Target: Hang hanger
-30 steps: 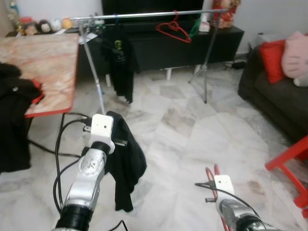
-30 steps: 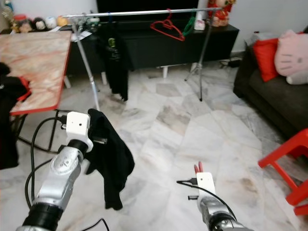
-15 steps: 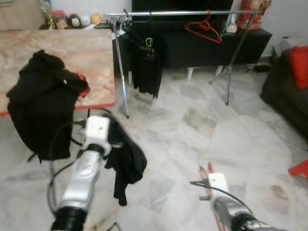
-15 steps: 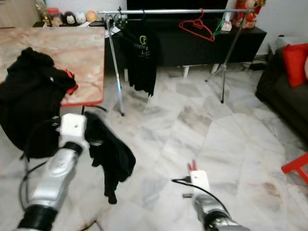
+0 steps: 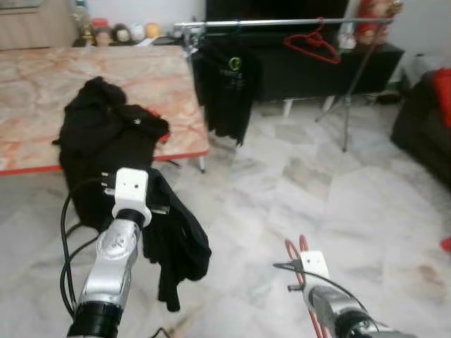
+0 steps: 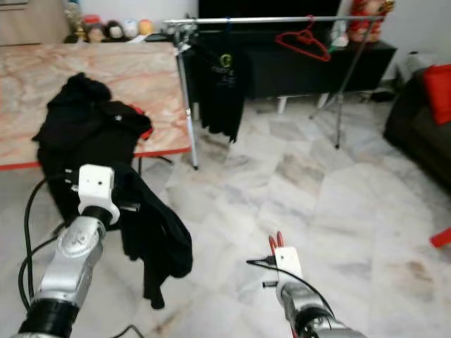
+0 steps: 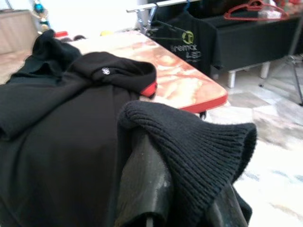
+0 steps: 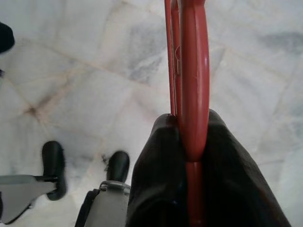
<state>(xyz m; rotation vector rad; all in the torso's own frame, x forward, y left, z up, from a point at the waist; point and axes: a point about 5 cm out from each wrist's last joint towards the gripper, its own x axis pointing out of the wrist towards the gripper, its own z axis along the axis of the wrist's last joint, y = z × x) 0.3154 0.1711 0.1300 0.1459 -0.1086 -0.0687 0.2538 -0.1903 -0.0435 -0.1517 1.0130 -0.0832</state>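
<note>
My right fingers (image 8: 161, 156) are clamped on the red hanger (image 8: 191, 71), which runs out ahead of them low over the marble floor (image 5: 352, 211). The left gripper (image 7: 165, 189) has a black garment (image 5: 176, 239) draped over it; the cloth hides the tips, so I cannot tell whether they are pinched on it or merely carrying it.

Over the last second the whole view has swung, which I read as my own turn and not things moving. The counter (image 5: 42, 70) with its pile of black clothes (image 5: 106, 134) now sits ahead of me on the left, to the left of the clothes rail (image 5: 282, 22), where before it was farther left. The rail is beyond the counter's far right corner, with a black shirt (image 5: 229, 91) at its near end and a spare red hanger (image 5: 313, 46) farther along.

My judgement: both hands are loaded, the rail is well apart from me, and the hanger is not yet dressed, so I am turning toward the counter to pair garment and hanger first.
</note>
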